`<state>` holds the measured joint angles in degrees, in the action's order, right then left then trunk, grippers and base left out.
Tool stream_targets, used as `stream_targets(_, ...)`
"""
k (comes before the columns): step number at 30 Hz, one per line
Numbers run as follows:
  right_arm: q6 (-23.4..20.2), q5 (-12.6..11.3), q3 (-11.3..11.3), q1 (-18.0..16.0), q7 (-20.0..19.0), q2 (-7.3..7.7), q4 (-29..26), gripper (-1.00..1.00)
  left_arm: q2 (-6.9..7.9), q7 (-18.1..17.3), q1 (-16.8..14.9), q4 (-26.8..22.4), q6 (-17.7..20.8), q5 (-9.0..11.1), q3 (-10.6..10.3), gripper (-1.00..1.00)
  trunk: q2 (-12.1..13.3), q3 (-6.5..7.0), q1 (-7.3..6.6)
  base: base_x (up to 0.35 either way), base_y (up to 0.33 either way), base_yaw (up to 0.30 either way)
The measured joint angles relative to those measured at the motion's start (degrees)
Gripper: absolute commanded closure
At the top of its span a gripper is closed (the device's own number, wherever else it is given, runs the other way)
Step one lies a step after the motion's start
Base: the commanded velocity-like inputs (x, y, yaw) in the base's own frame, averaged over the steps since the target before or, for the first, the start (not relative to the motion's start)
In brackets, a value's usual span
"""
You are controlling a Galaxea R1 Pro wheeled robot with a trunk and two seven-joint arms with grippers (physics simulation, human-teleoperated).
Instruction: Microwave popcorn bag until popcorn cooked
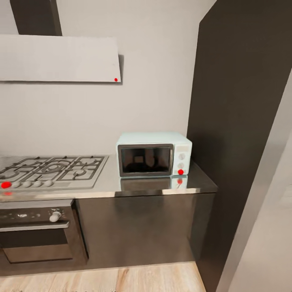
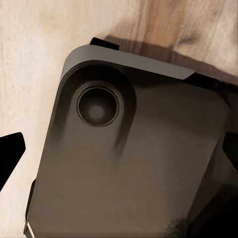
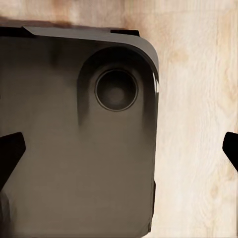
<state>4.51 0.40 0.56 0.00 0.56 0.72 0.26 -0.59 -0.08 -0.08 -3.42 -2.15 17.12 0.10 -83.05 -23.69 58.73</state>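
Below each wrist camera, the dark fingertips of the left gripper [image 2: 119, 151] and the right gripper [image 3: 119, 148] show at opposite edges of their views, spread wide with nothing between them. Under both lies the robot's dark grey base [image 2: 139, 163] with rounded corners and a round recess near a corner, and beside it the light wood plank floor [image 3: 198, 148].

Farther out, in the head view, the small boxy pale mint-blue microwave [image 1: 154, 154] stands on the glossy grey countertop [image 1: 142, 186], door shut, its dark glass facing the robot, two white knobs and a red round light at its right side. It sits close to a tall dark-brown cabinet [image 1: 239, 121] on its right. Left of it, set into the counter, is the grey gas hob with grates [image 1: 52, 170], and below that the dark built-in oven [image 1: 36, 231] with a white knob. A pale grey extractor hood [image 1: 59, 59] hangs on the wall above the hob.
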Motion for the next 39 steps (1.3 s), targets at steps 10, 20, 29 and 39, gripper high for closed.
stream_targets(10, 0.0, 0.0, 0.0, 0.0, 0.0, 0.06, 0.0, -1.0, 0.07, 0.0, 0.0, 0.0, 0.0, 0.0, 0.0, -1.0, 0.0, 0.0, 0.0, 0.0, 0.0, 0.198)
stream_targets(20, -0.1, 0.2, 0.1, 0.0, -0.1, 0.24, 0.0, -1.0, 0.07, 0.0, 0.0, 0.0, 0.0, 0.1, 0.1, -1.0, 0.0, 0.0, 0.0, 0.0, 0.0, 0.008)
stream_targets(29, 0.0, 0.2, 0.1, 0.0, -0.1, 0.24, 0.0, -1.0, 0.07, 0.0, 0.0, 0.0, 0.1, 0.1, 0.0, -1.0, 0.0, 0.0, -0.03, 0.119, 0.0, 0.0)
stream_targets(39, 0.1, 0.1, 0.0, 0.0, -0.1, 0.24, 0.0, -1.0, 0.07, 0.0, 0.0, 0.0, 0.0, 0.1, 0.0, -1.0, 0.0, 0.0, -0.01, 0.173, 0.0, 0.0)
